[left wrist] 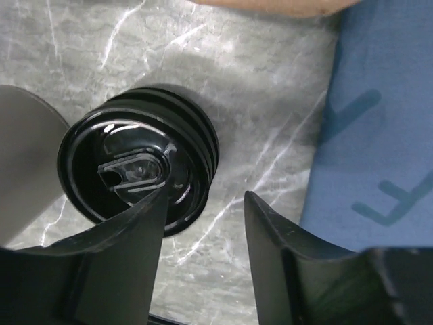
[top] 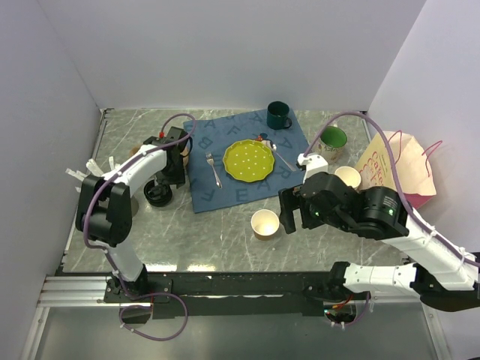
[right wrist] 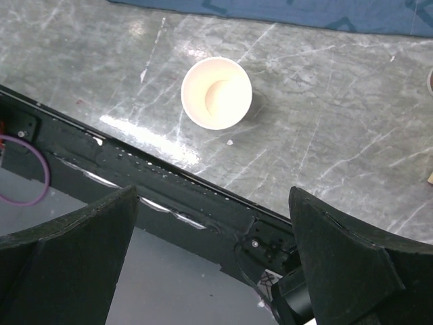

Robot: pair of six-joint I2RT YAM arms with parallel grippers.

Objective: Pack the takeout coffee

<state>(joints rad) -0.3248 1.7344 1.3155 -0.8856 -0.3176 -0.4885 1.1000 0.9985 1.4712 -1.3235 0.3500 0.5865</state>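
Observation:
No lidded takeout coffee is in view. A lidless paper cup (top: 265, 223) (right wrist: 216, 93) stands upright on the marble near the front edge. My right gripper (top: 287, 212) (right wrist: 214, 191) hangs just right of it, open wide and empty. A stack of black plastic lids (top: 157, 197) (left wrist: 139, 169) sits left of the blue placemat (top: 244, 161). My left gripper (top: 161, 182) (left wrist: 205, 195) hovers over it, jaws partly apart. Its left finger (left wrist: 135, 230) overlaps the lids' near rim. Its right finger (left wrist: 277, 250) is over bare marble, and nothing is gripped.
On the placemat lie a yellow-green plate (top: 249, 160), a fork (top: 214, 169) and a spoon (top: 283, 157). A dark green mug (top: 278, 115) stands at the back, another green mug (top: 332, 142) and a second paper cup (top: 347, 177) to the right. A cream paper bag (top: 401, 169) stands far right.

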